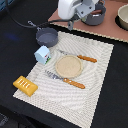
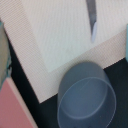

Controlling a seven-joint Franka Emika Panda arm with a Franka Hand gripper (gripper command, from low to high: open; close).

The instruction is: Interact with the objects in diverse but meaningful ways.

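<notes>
Three task items show on my exterior feed: bread loaf (image 1: 25,85) at eight o'clock of the plate (image 1: 68,66), blue carton (image 1: 42,54) at ten, grey pan (image 1: 47,36) at eleven. Gripper (image 1: 75,20) hovers beyond; I cannot tell its jaws' opening.

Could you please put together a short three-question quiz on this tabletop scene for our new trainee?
1. True or false: the round tan plate has food on it.
2. Which item lies nearest the placemat corner at the exterior view's left: A) grey pan, B) yellow-orange bread loaf, C) pale blue carton?
3. Fill in: the orange-handled knife and fork lie on opposite sides of the ____.

Key:
1. False; the plate is bare.
2. B.
3. Plate.
</notes>
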